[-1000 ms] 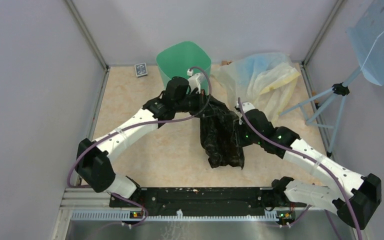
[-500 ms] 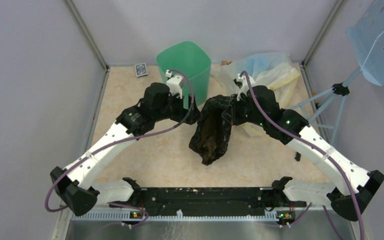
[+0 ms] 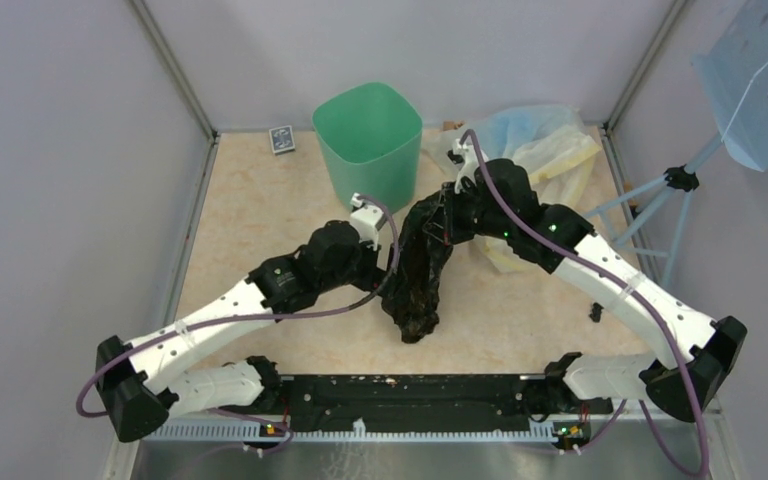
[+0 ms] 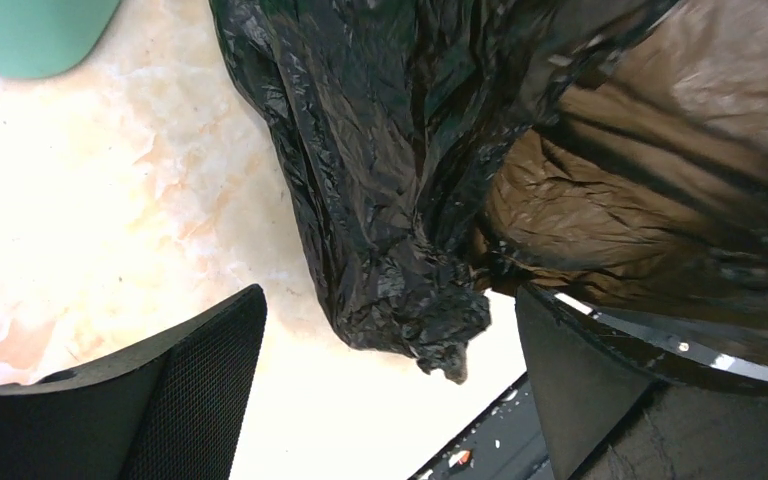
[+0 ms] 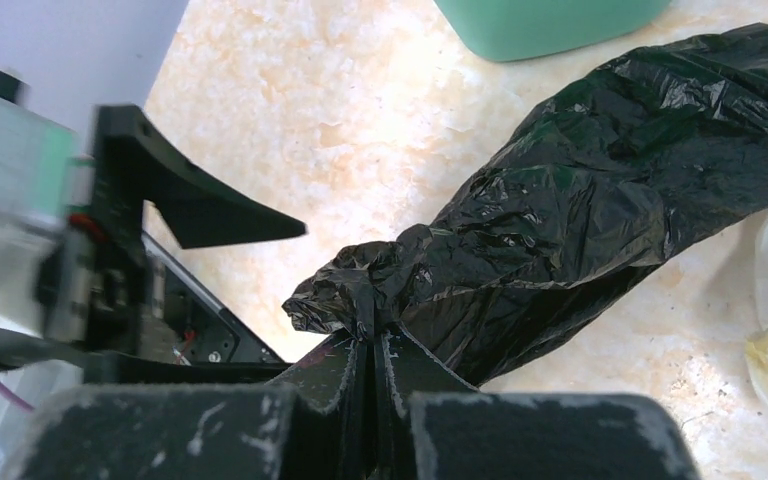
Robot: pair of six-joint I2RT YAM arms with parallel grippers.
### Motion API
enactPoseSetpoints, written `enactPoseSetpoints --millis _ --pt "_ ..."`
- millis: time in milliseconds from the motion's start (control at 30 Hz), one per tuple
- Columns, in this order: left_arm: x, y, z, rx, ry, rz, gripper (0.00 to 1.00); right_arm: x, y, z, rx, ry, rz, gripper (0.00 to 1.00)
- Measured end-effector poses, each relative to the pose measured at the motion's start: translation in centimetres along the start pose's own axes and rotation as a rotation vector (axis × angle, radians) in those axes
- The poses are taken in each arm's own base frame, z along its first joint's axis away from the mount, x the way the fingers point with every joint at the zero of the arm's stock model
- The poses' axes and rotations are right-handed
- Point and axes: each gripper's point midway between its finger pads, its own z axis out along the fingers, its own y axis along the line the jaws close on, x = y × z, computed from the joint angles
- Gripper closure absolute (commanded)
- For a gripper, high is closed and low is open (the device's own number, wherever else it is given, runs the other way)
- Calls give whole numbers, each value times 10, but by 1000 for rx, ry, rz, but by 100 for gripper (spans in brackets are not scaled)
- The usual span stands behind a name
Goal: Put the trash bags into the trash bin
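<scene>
1. Held up over the table (image 3: 260,230), near its middle, I see the black trash bag (image 3: 418,275) bunched into one long, crinkled bundle. It hangs in front of the mint-green trash bin (image 3: 370,135) and fully outside it.
2. My right gripper (image 3: 447,212) has the bag by its upper, far end. In the right wrist view the right gripper (image 5: 372,345) has its jaws pressed tight together, with a twisted knot of the bag (image 5: 580,200) caught between them. The rest of the plastic hangs down towards the table.
3. My left gripper (image 3: 385,270) sits just left of the bundle with its jaws spread wide, holding nothing. In the left wrist view the left gripper (image 4: 388,300) has one finger on each side of the bag (image 4: 380,180), clear of its lower tip. I cannot tell whether that tip touches the table.
4. The bin stands upright near the back wall, mouth facing up, with a corner of it (image 4: 30,35) showing in the left wrist view.
5. A pale translucent plastic heap (image 3: 530,150) lies just right of the bin, behind my right arm.
</scene>
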Motion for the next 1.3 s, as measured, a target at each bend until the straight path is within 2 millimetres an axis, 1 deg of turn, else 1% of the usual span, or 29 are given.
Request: enactPoseSetpoints --millis 133,233,333,400,533,600,633,700,767,867,900,967,1100,1200,1300 --pt "17 -1 16 -16 10 23 1 -6 6 -1 -20 -14 8 100" --pt "27 3 24 -31 13 18 1 -10 8 -3 -28 -25 11 100" --pt "34 3 31 -44 18 -7 1 -12 10 -4 -30 -31 15 100" --pt "36 0 34 -40 14 -15 1 -12 10 -4 -30 -30 16 100" --pt "34 -19 34 -7 -19 -2 1 -12 10 -3 -30 -30 17 100" --pt "33 -23 35 -14 -31 -2 2 -12 10 -3 -30 -30 18 100" --pt "34 -20 37 -36 -32 -9 3 -12 10 -3 -30 -30 18 100" --pt "39 -8 42 -106 -22 -24 5 -12 10 -4 -30 -30 18 100" --pt "50 8 48 -197 4 -39 16 -13 10 -4 -29 -32 18 100" --pt "68 33 50 -340 48 -69 38 -17 10 -7 -21 -41 17 100" --pt "73 41 50 -381 59 -77 41 -19 9 -8 -12 -45 17 100" --pt "77 51 47 -429 67 -97 39 -24 8 -12 4 -56 14 100" --pt "82 70 41 -468 49 -155 27 -34 -2 -20 59 -80 8 100" --pt "85 79 31 -447 20 -194 22 -38 -13 -26 95 -92 8 100" --pt "81 86 20 -396 -31 -249 18 -39 -23 -31 123 -96 12 100"
